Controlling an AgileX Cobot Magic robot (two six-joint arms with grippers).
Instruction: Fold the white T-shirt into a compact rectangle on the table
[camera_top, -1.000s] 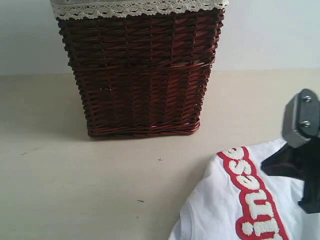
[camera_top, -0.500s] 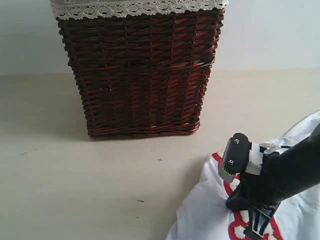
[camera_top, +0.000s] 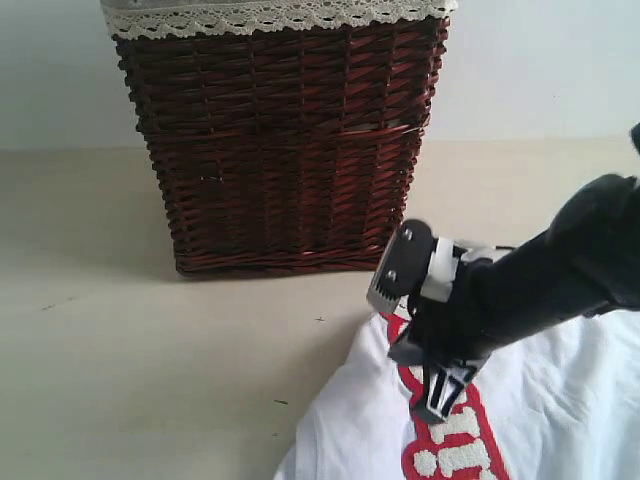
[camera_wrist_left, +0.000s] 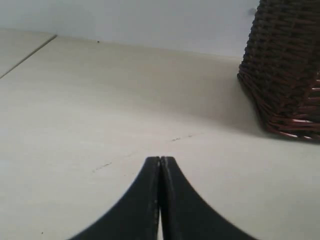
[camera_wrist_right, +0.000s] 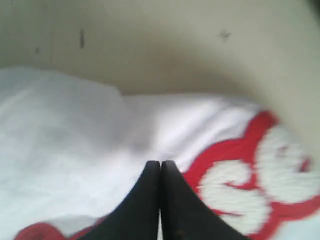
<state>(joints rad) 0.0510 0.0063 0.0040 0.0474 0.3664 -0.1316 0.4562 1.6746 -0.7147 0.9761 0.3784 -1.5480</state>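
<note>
The white T-shirt lies rumpled at the table's front right, its red-outlined white letters facing up. My right gripper points down onto the cloth by the letters, jaws shut. In the right wrist view its tips sit against the white T-shirt beside a red-edged letter, and no cloth shows between the jaws. My left gripper is shut with nothing in it, well above bare table; the exterior view does not show it.
A tall dark wicker basket with white lace trim stands at the back centre, just behind the right arm. The left wrist view has the basket to one side. A pale wall runs behind the table.
My right arm has swung in from the right edge toward the middle, down onto the shirt. The shirt's near edge has shifted left with it. The left gripper stays shut.
</note>
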